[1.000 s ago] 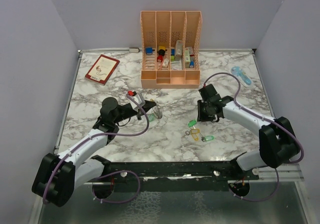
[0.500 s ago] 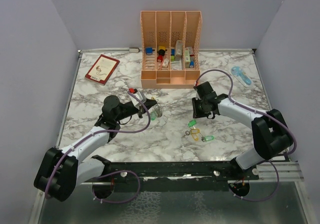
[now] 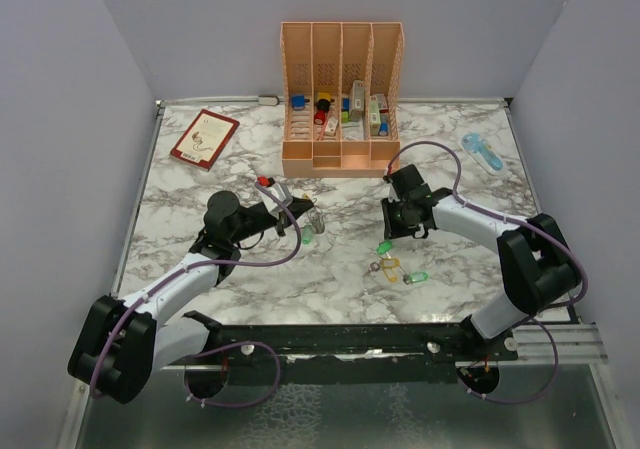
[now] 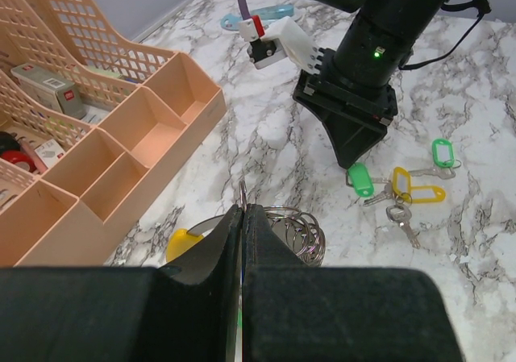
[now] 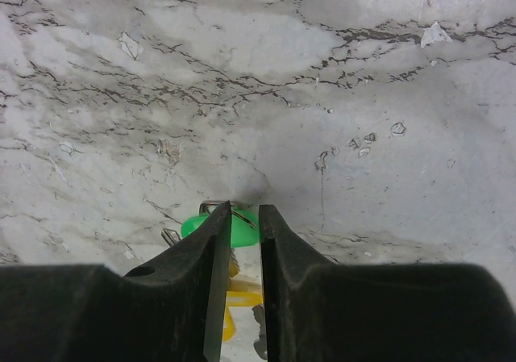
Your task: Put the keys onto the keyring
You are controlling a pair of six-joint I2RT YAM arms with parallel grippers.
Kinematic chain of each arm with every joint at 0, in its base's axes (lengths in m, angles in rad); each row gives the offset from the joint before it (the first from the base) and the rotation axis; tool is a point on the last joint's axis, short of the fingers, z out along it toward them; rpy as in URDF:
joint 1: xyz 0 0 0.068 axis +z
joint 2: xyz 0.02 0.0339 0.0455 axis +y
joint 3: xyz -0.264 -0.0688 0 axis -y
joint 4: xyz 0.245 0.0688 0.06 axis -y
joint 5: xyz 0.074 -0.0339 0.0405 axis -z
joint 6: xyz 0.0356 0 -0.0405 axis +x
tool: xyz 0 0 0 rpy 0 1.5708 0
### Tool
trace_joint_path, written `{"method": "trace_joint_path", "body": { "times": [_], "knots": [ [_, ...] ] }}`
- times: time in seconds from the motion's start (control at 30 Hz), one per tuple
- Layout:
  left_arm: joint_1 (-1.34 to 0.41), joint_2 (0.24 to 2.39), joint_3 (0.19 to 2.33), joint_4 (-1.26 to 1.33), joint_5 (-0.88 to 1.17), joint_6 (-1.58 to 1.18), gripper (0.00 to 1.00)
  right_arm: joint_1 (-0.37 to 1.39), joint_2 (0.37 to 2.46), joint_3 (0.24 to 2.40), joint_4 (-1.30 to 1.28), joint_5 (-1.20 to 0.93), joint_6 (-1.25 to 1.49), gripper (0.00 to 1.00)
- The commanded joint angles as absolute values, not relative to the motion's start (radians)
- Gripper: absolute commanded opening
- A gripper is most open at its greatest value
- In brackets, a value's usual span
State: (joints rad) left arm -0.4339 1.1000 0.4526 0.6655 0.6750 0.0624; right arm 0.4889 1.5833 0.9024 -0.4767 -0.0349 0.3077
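My left gripper (image 4: 243, 210) is shut on the keyring (image 4: 242, 191), whose thin silver edge sticks up between the fingertips. More silver loops (image 4: 302, 231) and a yellow key head (image 4: 185, 245) hang just beyond the fingers. Loose keys lie on the marble: two green ones and two yellow ones. My right gripper (image 5: 244, 210) hovers over them, pointing down, jaws a narrow gap apart with nothing between. A green key (image 5: 242, 226) shows just past its fingertips. In the top view the right gripper (image 3: 402, 224) is just behind the keys and the left gripper (image 3: 300, 224) is left of them.
A peach organiser (image 3: 342, 154) with small boxes and blocks stands at the back centre. A red book (image 3: 205, 137) lies back left and a pale blue object (image 3: 482, 152) back right. Purple cables loop beside both arms.
The right arm has swung left and in toward the loose keys, its jaws narrowing a little. The left gripper shifted slightly with the keyring still in it.
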Motion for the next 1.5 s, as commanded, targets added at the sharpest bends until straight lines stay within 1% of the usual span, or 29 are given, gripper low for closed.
{"method": "trace_joint_path", "body": {
  "times": [0.0,0.33,0.43,0.5,0.6,0.7,0.87,1.07,1.3,1.47],
  "knots": [
    [-0.434,1.098,0.488,0.709,0.650,0.070,0.00,0.491,1.576,0.893,-0.456,-0.069,0.299,0.20],
    [-0.435,1.094,0.488,0.694,0.644,0.081,0.00,0.491,1.547,0.859,-0.471,-0.076,0.313,0.19],
    [-0.435,1.096,0.488,0.700,0.643,0.083,0.00,0.491,1.535,0.857,-0.472,-0.077,0.319,0.13],
    [-0.434,1.098,0.488,0.702,0.643,0.085,0.00,0.491,1.532,0.857,-0.475,-0.076,0.323,0.07],
    [-0.436,1.098,0.490,0.707,0.640,0.085,0.00,0.491,1.520,0.852,-0.480,-0.076,0.328,0.01],
    [-0.434,1.097,0.495,0.717,0.642,0.071,0.00,0.491,1.486,0.849,-0.480,-0.081,0.327,0.01],
    [-0.435,1.095,0.507,0.738,0.663,0.031,0.00,0.490,1.352,0.841,-0.457,-0.117,0.316,0.01],
    [-0.435,1.111,0.509,0.797,0.680,-0.037,0.00,0.491,1.215,0.903,-0.409,-0.269,0.282,0.01],
    [-0.437,1.136,0.529,0.806,0.686,-0.069,0.00,0.510,1.192,1.046,-0.380,-0.419,0.284,0.01],
    [-0.443,1.136,0.543,0.775,0.692,-0.058,0.00,0.580,1.228,1.115,-0.333,-0.423,0.308,0.01]
  ]
}}
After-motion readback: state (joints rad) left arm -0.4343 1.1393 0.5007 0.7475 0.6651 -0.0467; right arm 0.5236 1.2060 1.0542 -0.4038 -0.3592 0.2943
